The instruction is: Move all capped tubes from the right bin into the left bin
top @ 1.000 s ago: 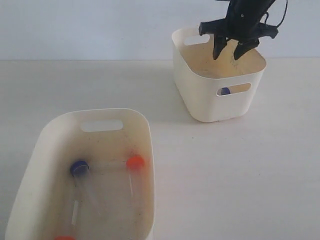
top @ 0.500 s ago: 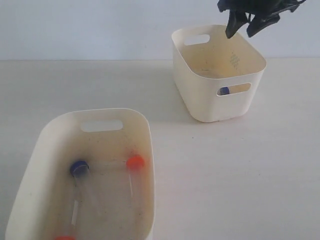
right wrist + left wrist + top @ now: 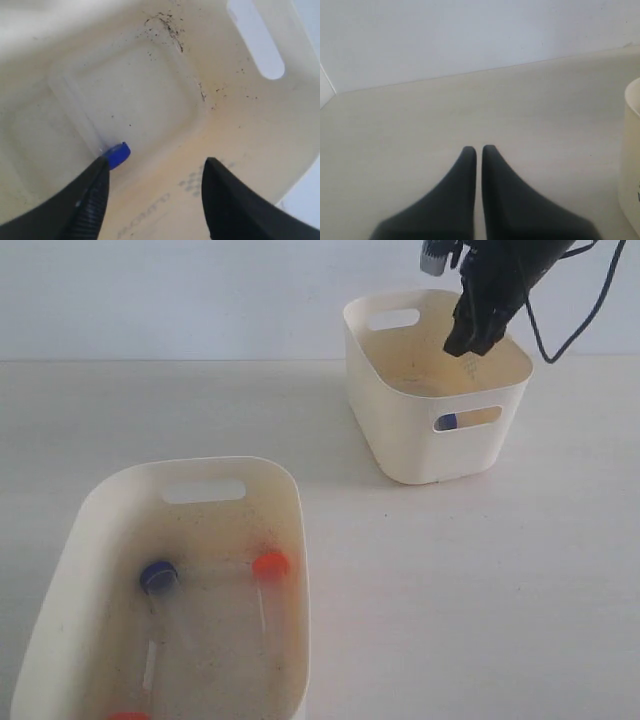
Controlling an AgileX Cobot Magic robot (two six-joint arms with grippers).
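The right bin (image 3: 400, 435) stands at the back right, and a blue cap (image 3: 448, 422) shows through its near handle slot. My right gripper (image 3: 466, 340) hangs open inside the bin's mouth. In the right wrist view the gripper (image 3: 157, 164) is empty above the bin floor (image 3: 145, 90). A clear capped tube with a blue cap (image 3: 118, 154) lies just beyond one fingertip (image 3: 100, 170). The left bin (image 3: 95, 530) at the front left holds capped tubes: one blue cap (image 3: 158, 576) and two orange caps (image 3: 270, 564), (image 3: 128, 717). My left gripper (image 3: 476, 149) is shut over bare table.
A pale wall runs behind the cream table (image 3: 480, 590). A cable (image 3: 585, 310) loops off the right arm beside the right bin. A cream bin's rim (image 3: 632, 165) shows at the edge of the left wrist view.
My right gripper rose out of the right bin, then came back down into its mouth, turned edge-on. It stayed open throughout. The tubes in the left bin have not moved.
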